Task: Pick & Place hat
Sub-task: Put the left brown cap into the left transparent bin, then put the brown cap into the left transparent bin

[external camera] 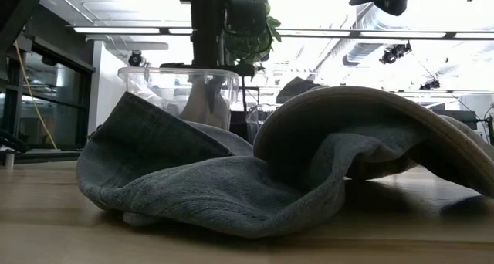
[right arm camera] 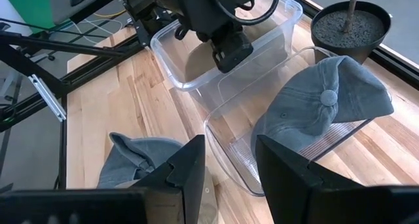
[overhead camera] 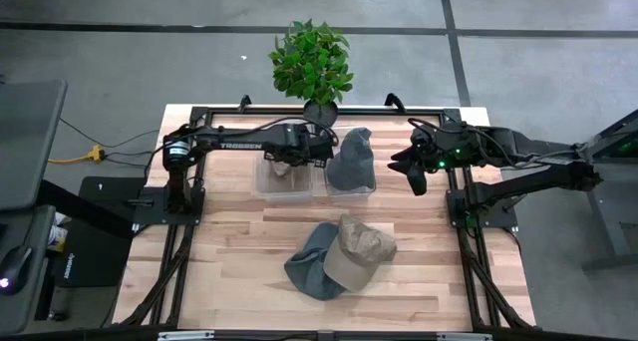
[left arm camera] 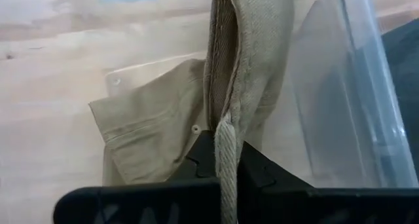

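My left gripper [overhead camera: 289,165] is over the left clear bin [overhead camera: 267,186] at the table's far side, shut on a tan hat [left arm camera: 249,67] that hangs down into it. The right clear bin [overhead camera: 371,189] holds a grey-blue hat [overhead camera: 351,160], propped against the bin's wall. In the table's middle a tan cap [overhead camera: 361,249] lies on top of a grey-blue cap [overhead camera: 311,266]. My right gripper [right arm camera: 229,165] is open and hovers above the table, right of the bins [overhead camera: 417,181], touching nothing. My left gripper pinches a folded edge of the tan hat [left arm camera: 227,142] between its two fingers, coming from above and pointing down. The cloth hangs below the fingers inside the left bin [left arm camera: 353,67], and its lower part [left arm camera: 141,129] lies on the bin's floor.
A potted plant [overhead camera: 311,62] stands at the far edge behind the bins. Black frame rails [overhead camera: 179,231] run along the left and right sides. Bare wood [overhead camera: 229,271] lies left and right of the two caps in the middle.
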